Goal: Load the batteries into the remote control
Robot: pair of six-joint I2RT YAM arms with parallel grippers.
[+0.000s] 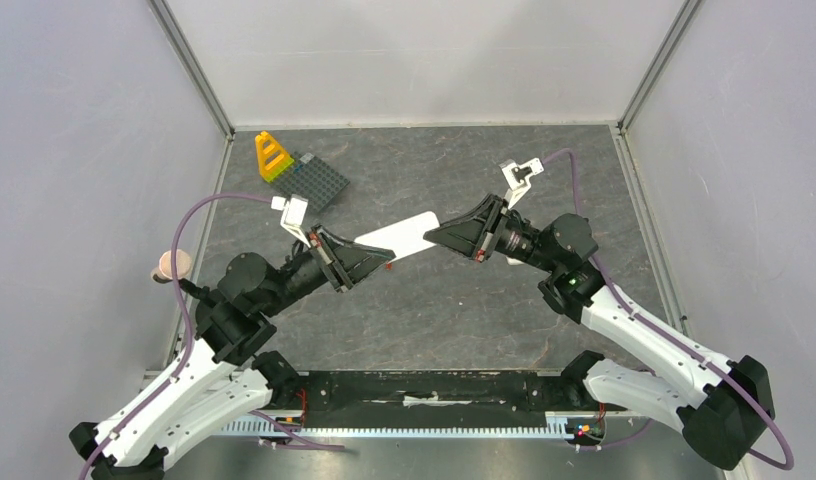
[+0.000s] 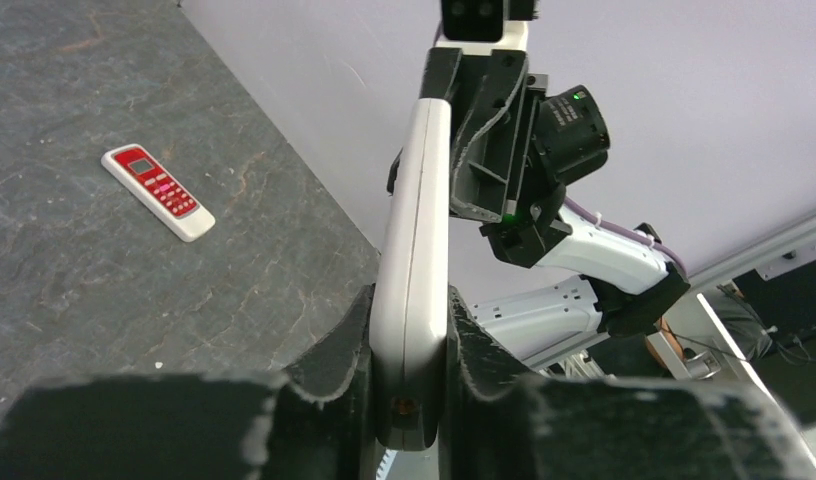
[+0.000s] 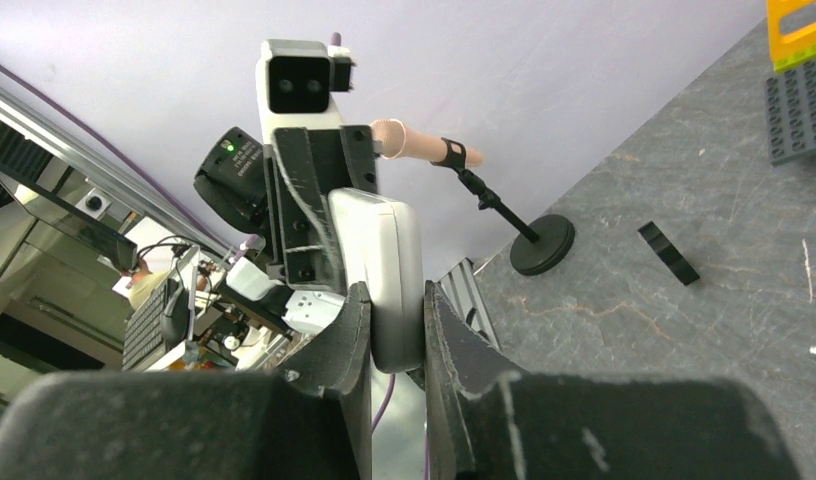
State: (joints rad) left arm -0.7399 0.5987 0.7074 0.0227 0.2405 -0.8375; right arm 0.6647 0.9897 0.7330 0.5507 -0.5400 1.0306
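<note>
— From above, where is your white remote (image 1: 399, 236)?
— It's up off the gray table (image 1: 464, 310), between your two arms. Its long side runs from near-left to far-right. Your left claw (image 1: 377, 258) is squeezed on the near-left end. Your right claw (image 1: 434, 233) is squeezed on the far-right end.
— And in your left wrist camera?
— You see the remote on its thin edge, pinched tight in your left claw. It points straight away, up to the right claw. A red remote (image 2: 157, 191) lies flat on the table, well apart.
— And in your right wrist camera?
— The white remote is clamped in your right claw. It points away, to the left claw. A gray block plate (image 3: 799, 115) lies on the table, off to the right.
</note>
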